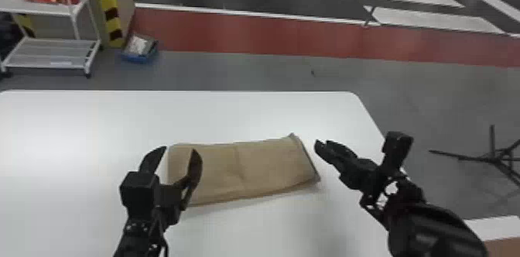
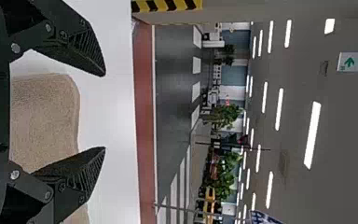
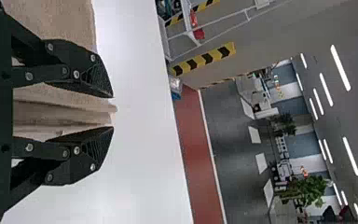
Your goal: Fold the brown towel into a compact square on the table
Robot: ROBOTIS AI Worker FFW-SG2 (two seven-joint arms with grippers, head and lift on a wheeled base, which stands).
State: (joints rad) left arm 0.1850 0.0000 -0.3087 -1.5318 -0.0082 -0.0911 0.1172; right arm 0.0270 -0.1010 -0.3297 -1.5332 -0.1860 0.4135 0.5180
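Observation:
The brown towel (image 1: 247,169) lies as a folded flat strip across the table, with layered edges at its right end. My left gripper (image 1: 176,151) is over the towel's left end, its two fingers wide apart. In the left wrist view the towel (image 2: 44,116) shows beyond and between the fingers of the left gripper (image 2: 105,112). My right gripper (image 1: 321,146) is just off the towel's right end. From the right wrist, the right gripper (image 3: 113,112) has parted fingers, and the towel's layered edge (image 3: 65,114) appears in the gap between them.
The white table (image 1: 174,117) has its far edge beyond the towel and its right edge near my right arm. On the floor behind stand a wheeled cart (image 1: 50,53) and a blue box (image 1: 139,49); black stand legs (image 1: 493,157) are at the right.

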